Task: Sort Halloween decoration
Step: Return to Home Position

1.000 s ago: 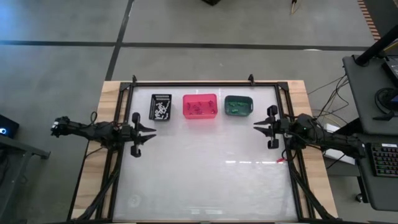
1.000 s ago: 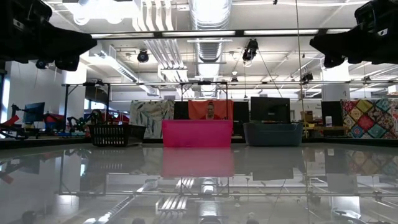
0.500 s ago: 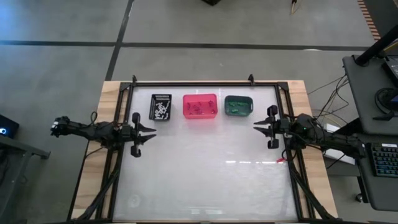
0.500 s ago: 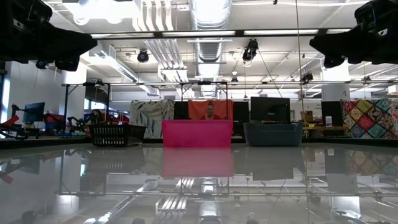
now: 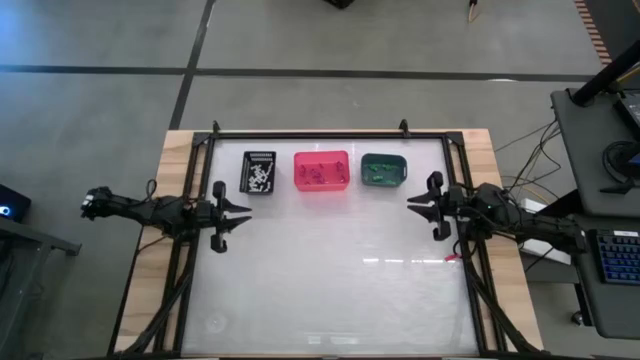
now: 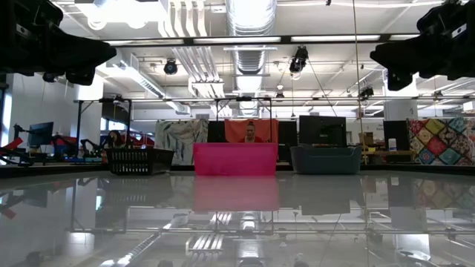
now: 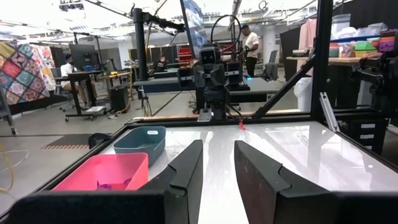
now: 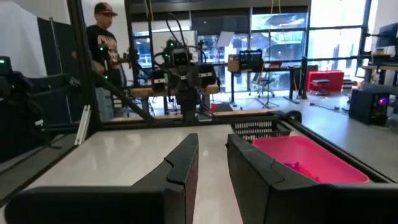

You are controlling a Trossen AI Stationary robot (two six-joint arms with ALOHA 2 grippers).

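High view: shows the left gripper (image 5: 244, 214) at the table's (image 5: 330, 290) left edge and the right gripper (image 5: 411, 203) at its right edge, both empty. Puts the Halloween decoration (image 5: 261, 177) in the far row: white bits in the black bin (image 5: 248, 170), purple in the pink bin (image 5: 322, 153), green in the teal bin (image 5: 384, 156).
Low view: hides the bins' contents.
Left wrist view: catches fingers (image 7: 186, 168) slightly parted, probably purple bits in pink.
Right wrist view: likewise a narrow gap, nothing held.
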